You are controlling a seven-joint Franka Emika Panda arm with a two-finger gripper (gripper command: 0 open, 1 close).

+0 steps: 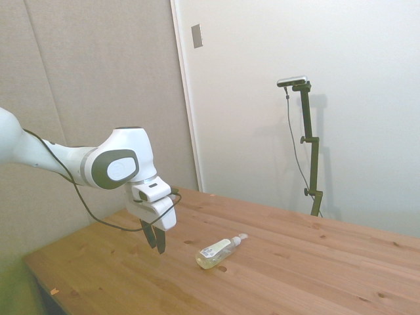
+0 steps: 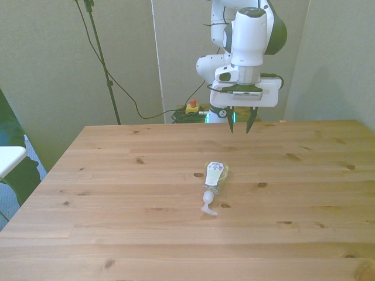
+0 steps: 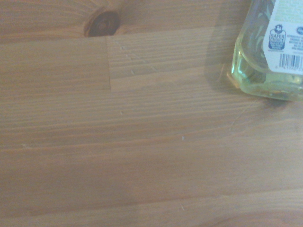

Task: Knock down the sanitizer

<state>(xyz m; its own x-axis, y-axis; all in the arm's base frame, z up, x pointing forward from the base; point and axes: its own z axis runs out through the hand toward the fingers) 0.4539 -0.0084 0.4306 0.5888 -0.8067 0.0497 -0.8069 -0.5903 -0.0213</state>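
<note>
the small clear plastic sanitizer bottle with yellowish liquid (image 2: 213,178) lies flat on the wooden table (image 2: 117,193), the white arm's two-finger gripper (image 2: 239,125) hanging narrowly parted and empty nearby.

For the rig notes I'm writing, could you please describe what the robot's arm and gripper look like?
The arm is glossy white with rounded links and a grey oval cap on the wrist joint. A thin black cable loops beneath it toward the hand. The gripper has a white boxy body, wide and flat in the front view, with two short dark tapered fingers. Green light glows near the base behind it.
</note>
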